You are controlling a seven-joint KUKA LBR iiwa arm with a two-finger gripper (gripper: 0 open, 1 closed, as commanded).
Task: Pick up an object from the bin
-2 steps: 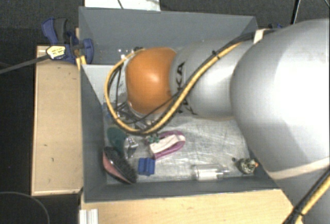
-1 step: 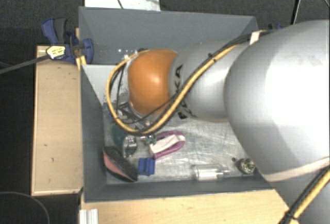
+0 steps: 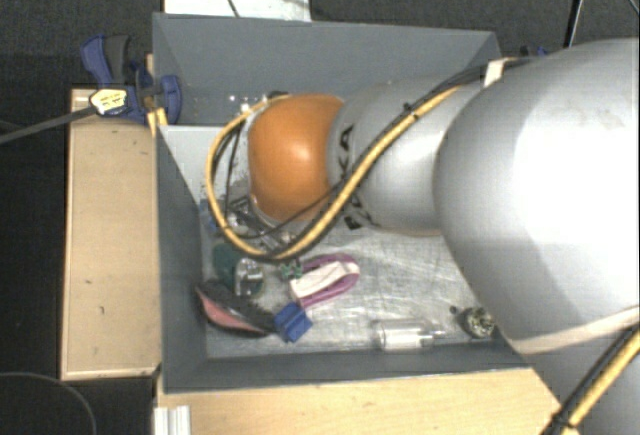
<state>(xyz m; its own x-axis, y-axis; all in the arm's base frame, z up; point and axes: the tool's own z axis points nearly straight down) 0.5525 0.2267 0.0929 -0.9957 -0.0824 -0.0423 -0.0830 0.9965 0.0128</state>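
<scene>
- One claw (image 3: pixel 246 265) hangs under the arm's orange cover (image 3: pixel 290 158), low in the left part of the grey bin (image 3: pixel 185 253). The cover and cables hide its tip, so I cannot tell whether it is released or clenched.
- One dark pink-and-black flap (image 3: pixel 228 308) lies just below the claw and slightly to its left. The green scrap is closer for picking.
- One green scrap (image 3: pixel 224 253) sits just beside the claw on its left.
- One purple-and-white strap (image 3: pixel 325 281) lies near the claw on its right.
- One blue block (image 3: pixel 292 323) sits below and right of the claw, at the flap's right end.
- One clear tube (image 3: pixel 405 334) lies farther right, well apart from the claw.
- One small dark round piece (image 3: pixel 478 323) lies farthest right, beside the arm.
</scene>
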